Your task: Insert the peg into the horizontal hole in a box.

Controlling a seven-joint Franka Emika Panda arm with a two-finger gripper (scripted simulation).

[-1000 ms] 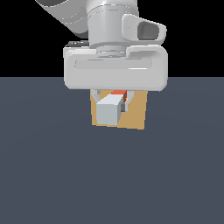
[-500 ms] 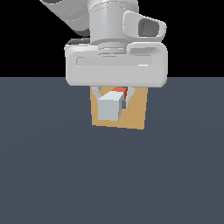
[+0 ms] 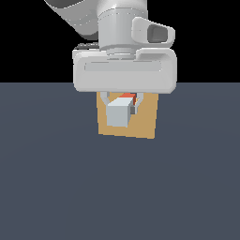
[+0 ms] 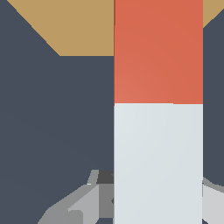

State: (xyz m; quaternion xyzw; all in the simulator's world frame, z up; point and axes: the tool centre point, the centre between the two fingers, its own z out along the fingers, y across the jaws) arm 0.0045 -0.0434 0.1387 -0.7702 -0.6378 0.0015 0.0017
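On the dark grey floor (image 3: 47,187), the box (image 3: 147,119) stands as a tan block just behind the gripper (image 3: 123,107) in the exterior view. The arm's white hand body covers the box's upper edge; the box's lower edge and both lower corners show clear below it. Bare floor runs out on all sides of the box, towards the exterior view's left, its right and the near edge of the frame.

The gripper's two fingers are drawn in narrow on the peg (image 3: 118,114), one finger (image 3: 106,99) at each flank, so the peg is held. The peg lies level and points end-on at the camera in the exterior view: its pale grey end face fills the space between the fingers, and a sliver of its orange-red half shows behind, towards the box face.

Wrist view: the peg (image 4: 158,131) runs lengthwise away from the hand, white half nearest the fingers (image 4: 83,205), orange-red half leading. The orange-red end overlaps the box (image 4: 78,30) in this picture, whose tan surface meets the floor (image 4: 52,122) along a straight edge with a slanted corner at one side. Whether the tip touches the box or stops short of it cannot be told. The hole does not show in either view, probably hidden behind the peg and hand.
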